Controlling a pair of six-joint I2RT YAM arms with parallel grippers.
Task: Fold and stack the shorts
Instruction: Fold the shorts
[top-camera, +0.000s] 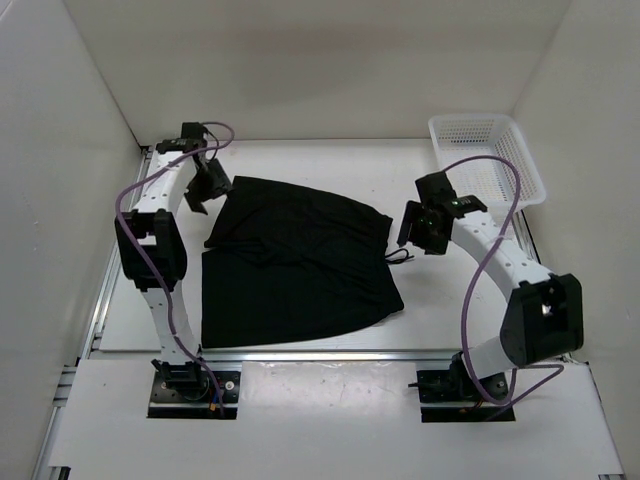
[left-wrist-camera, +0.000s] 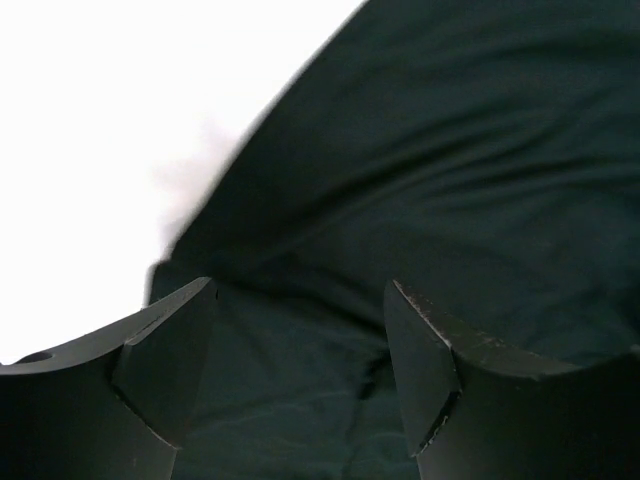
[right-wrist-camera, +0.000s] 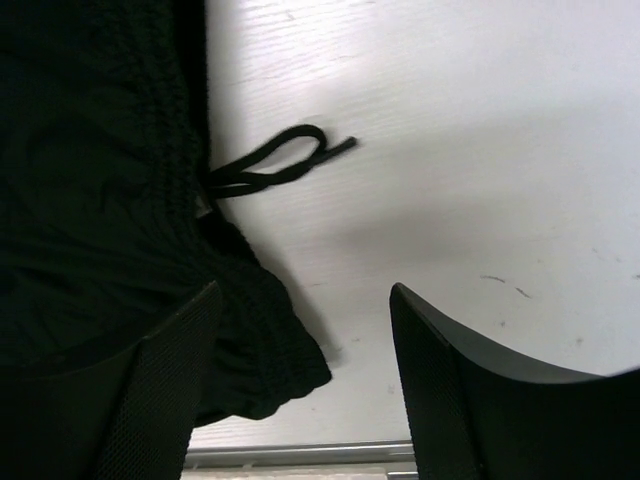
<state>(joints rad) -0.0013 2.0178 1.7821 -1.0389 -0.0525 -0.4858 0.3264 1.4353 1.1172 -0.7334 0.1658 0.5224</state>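
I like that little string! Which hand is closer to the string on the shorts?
Right. The right hand hovers just beside the string at the waist; the left hand is across the shorts, at their far-left corner.

top: bright, even, soft shadows | left wrist: table (left-wrist-camera: 100, 100) glare, shorts (left-wrist-camera: 450, 150) edge blurred

Plain black shorts (top-camera: 300, 260) — white mesh basket (top-camera: 487, 152) — white table (top-camera: 430, 300).

White mesh basket (top-camera: 478, 135) sits at the table's (top-camera: 320, 160) far-right corner
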